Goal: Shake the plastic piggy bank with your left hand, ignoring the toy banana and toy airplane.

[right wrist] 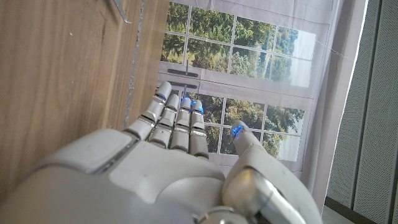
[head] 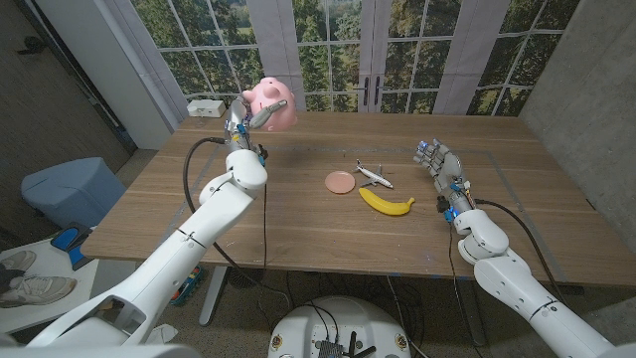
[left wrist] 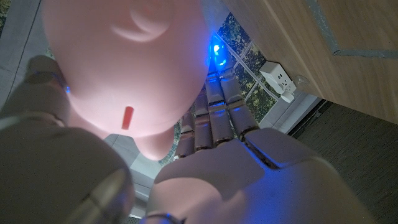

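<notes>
A pink plastic piggy bank (head: pixel 271 101) is lifted well above the table's far left part, held by my left hand (head: pixel 244 116). In the left wrist view the pink piggy bank (left wrist: pixel 124 68) sits against my left hand (left wrist: pixel 205 168), with a red slot mark on its skin. My right hand (head: pixel 442 167) stands part open at the right side of the table with nothing in it; its fingers (right wrist: pixel 177 121) are slightly curled and close together. The yellow toy banana (head: pixel 386 204) and the white toy airplane (head: pixel 373 176) lie on the table's middle.
A small pink round disc (head: pixel 340 182) lies beside the airplane. A white power strip (head: pixel 207 107) sits at the table's far left corner. The wooden table (head: pixel 298 229) has bare room in front. Windows stand behind the far edge.
</notes>
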